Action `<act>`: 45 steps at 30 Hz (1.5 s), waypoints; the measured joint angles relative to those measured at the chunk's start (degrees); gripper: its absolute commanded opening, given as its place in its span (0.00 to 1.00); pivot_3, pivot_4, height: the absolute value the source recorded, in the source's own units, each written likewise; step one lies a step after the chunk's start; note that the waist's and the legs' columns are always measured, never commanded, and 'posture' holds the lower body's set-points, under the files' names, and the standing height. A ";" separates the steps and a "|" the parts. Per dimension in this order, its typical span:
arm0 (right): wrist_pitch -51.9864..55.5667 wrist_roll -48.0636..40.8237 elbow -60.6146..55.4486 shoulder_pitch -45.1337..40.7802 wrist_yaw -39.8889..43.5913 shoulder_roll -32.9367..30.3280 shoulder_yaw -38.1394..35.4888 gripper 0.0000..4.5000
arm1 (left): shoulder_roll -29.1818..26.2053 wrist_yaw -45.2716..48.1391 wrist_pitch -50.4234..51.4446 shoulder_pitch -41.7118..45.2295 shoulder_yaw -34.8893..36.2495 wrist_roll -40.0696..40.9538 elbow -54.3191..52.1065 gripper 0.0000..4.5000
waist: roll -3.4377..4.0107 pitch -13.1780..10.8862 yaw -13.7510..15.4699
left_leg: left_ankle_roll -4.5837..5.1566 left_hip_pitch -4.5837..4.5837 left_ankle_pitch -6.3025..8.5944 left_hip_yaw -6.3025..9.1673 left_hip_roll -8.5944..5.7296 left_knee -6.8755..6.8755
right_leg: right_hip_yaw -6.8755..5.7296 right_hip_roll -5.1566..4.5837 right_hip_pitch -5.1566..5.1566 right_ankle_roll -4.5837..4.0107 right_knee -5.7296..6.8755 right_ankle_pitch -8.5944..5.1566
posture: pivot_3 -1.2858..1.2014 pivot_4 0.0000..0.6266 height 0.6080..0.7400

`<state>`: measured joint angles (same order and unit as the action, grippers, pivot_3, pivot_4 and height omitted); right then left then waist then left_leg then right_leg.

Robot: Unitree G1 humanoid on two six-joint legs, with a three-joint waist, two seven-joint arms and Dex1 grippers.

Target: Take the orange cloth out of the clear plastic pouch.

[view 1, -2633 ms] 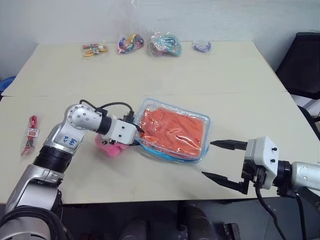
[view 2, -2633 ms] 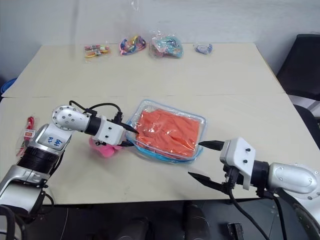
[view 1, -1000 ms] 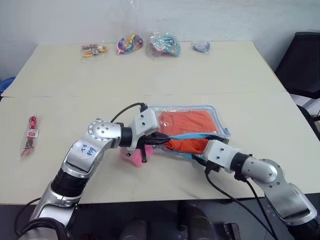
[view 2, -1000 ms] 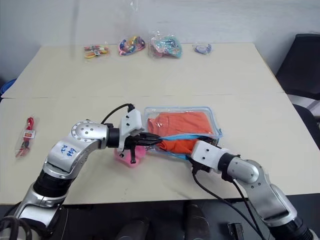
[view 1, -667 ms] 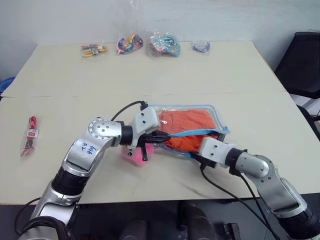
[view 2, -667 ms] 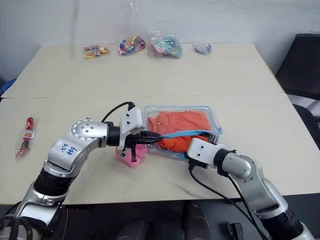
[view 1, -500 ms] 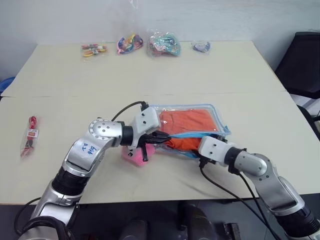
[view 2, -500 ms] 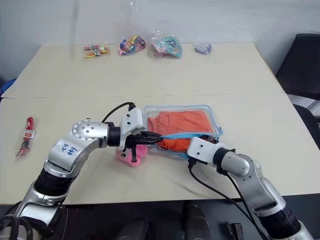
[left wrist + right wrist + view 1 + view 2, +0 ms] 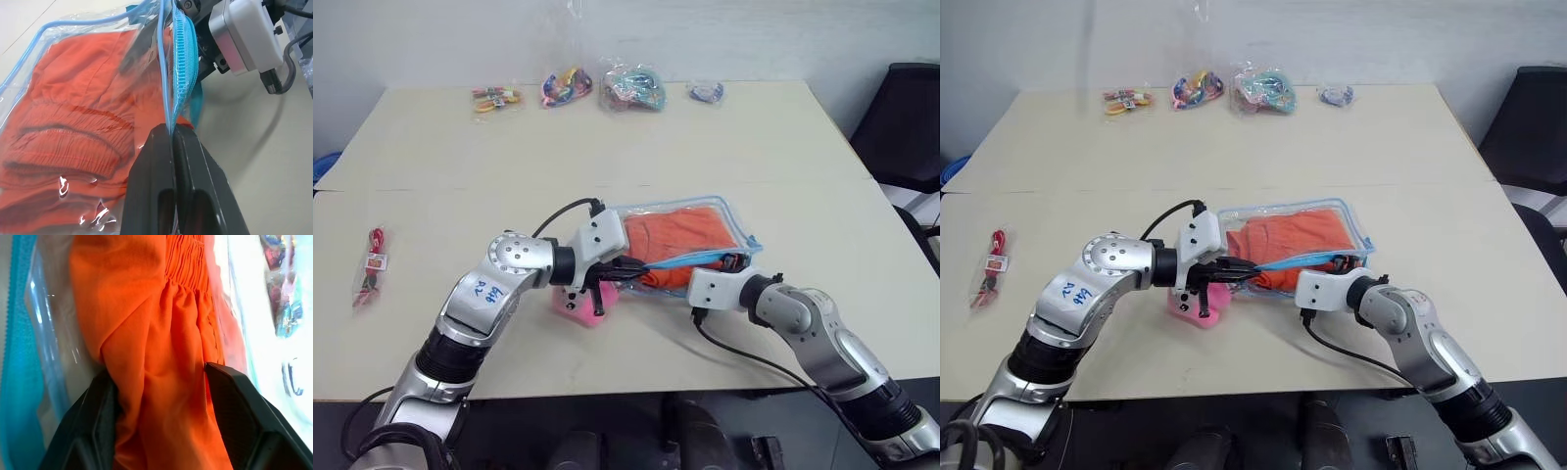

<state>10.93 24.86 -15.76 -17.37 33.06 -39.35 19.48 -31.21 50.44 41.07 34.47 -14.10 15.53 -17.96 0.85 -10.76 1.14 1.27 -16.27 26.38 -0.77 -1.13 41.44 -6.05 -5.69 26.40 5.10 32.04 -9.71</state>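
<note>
The clear plastic pouch [image 9: 736, 221] with light blue trim lies on the table's middle, its near zipper edge lifted. My left gripper [image 9: 171, 129] is shut on that blue zipper edge [image 9: 182, 73] and holds the mouth up. The orange cloth [image 9: 674, 231] sits inside, ribbed and folded. From the right, my right gripper [image 9: 159, 369] reaches into the pouch mouth. Its two black fingers [image 9: 98, 406] have a fold of the orange cloth [image 9: 146, 308] between them, but it is still half open and closing on the cloth. In the head views its fingertips are hidden under the pouch's flap.
A pink plush toy [image 9: 581, 302] lies under my left hand, beside the pouch. Small bags of colourful items [image 9: 631, 84] line the table's far edge. A red packet [image 9: 374, 262] lies at the far left. A black chair [image 9: 906, 127] stands at the right.
My right gripper has pushed further into the pouch mouth, rolled, and narrowed from wide open to half open around the orange cloth. The left gripper has moved and closed on the zipper edge.
</note>
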 measured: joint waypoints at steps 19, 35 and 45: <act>12.38 -24.36 -23.49 9.04 20.18 -4.00 -14.22 0.01 | 4.36 -4.62 -2.51 5.30 -2.52 -4.42 8.75 0.00 | 0.01 -0.01 0.36 | -0.01 -0.06 -0.01 0.04 -0.01 0.02 | -0.12 0.00 0.01 0.01 -0.04 0.00 | 0.52 0.24 1.00; 30.96 -56.86 -17.69 8.15 34.78 -25.11 -56.10 0.00 | -2.72 4.47 -18.00 3.55 -5.59 -9.92 14.55 0.34 | 0.00 -0.01 0.37 | 0.08 -0.26 0.04 0.02 -0.01 -0.06 | 0.01 -0.03 -0.01 0.01 -0.05 0.02 | 0.52 0.24 1.00; -5.81 -31.42 19.36 2.99 22.55 -28.80 -46.36 0.00 | -5.36 14.82 -20.04 3.52 -0.30 -2.43 13.87 0.91 | 0.02 -0.02 0.05 | 0.07 -0.22 0.02 -0.34 0.04 -0.15 | 0.00 -0.02 0.06 0.01 -0.04 0.02 | 0.52 0.24 1.00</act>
<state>5.12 -6.56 3.60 -14.38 55.61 -68.16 -26.88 -36.57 65.26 21.03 37.99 -14.40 13.10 -4.10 0.87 -10.78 1.18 1.33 -16.49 26.39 -1.11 -1.09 41.30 -6.05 -5.71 26.46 5.12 32.00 -9.69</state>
